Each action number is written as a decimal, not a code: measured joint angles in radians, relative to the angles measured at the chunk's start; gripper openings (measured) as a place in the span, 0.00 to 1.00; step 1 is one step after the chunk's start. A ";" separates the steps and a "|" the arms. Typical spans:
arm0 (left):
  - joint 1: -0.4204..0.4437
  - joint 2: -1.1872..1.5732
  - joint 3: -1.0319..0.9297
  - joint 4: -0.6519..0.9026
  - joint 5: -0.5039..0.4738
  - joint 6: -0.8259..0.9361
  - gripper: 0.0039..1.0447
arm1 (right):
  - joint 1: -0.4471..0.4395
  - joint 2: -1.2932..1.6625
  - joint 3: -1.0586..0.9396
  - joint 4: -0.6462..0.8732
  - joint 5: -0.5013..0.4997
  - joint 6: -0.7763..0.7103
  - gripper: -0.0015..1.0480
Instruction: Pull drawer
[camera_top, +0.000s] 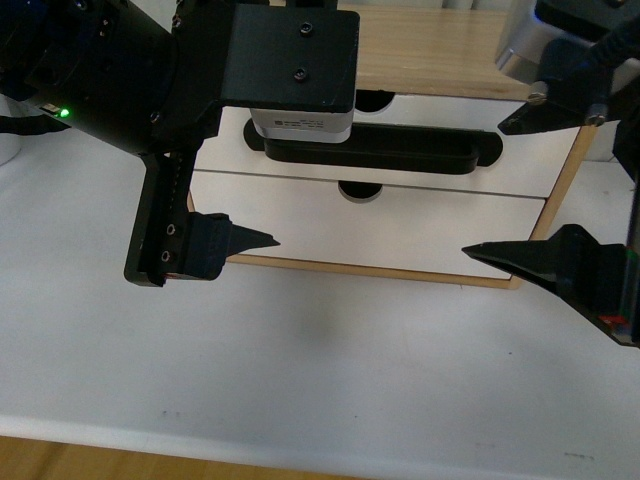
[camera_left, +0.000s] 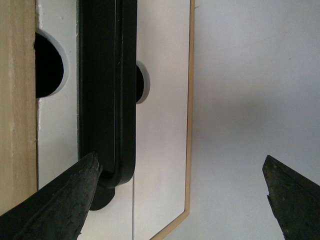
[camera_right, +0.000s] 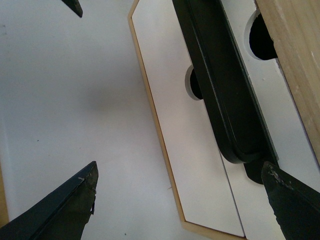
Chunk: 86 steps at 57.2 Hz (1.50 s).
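The drawer (camera_top: 525, 165) is the upper one in a small wooden cabinet, white-fronted with a wide black bar handle (camera_top: 400, 150) and a half-round notch (camera_top: 375, 100) in its rim. It sits flush with the front below. My left gripper (camera_top: 270, 190) is open in front of the handle's left end; its upper finger is hidden behind the wrist. In the left wrist view one fingertip (camera_left: 90, 167) sits beside the handle's end (camera_left: 107, 100). My right gripper (camera_top: 482, 190) is open at the handle's right end (camera_right: 225, 100), one fingertip (camera_right: 272, 177) close to it.
Under the drawer is a plain white drawer front (camera_top: 400, 230) without a handle, with its own notch (camera_top: 360, 190). The cabinet's wooden top (camera_top: 430, 50) lies behind. The cabinet stands on a white table (camera_top: 300, 370), whose front edge runs along the bottom.
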 joint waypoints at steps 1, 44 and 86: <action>-0.002 0.003 0.002 0.000 0.001 0.000 0.95 | 0.002 0.003 0.002 0.002 0.000 0.001 0.91; 0.001 0.099 0.042 0.037 0.014 0.005 0.95 | 0.045 0.118 0.062 0.087 0.023 0.060 0.91; 0.005 0.132 0.073 -0.008 0.004 0.049 0.95 | 0.093 0.217 0.135 0.115 0.039 0.067 0.91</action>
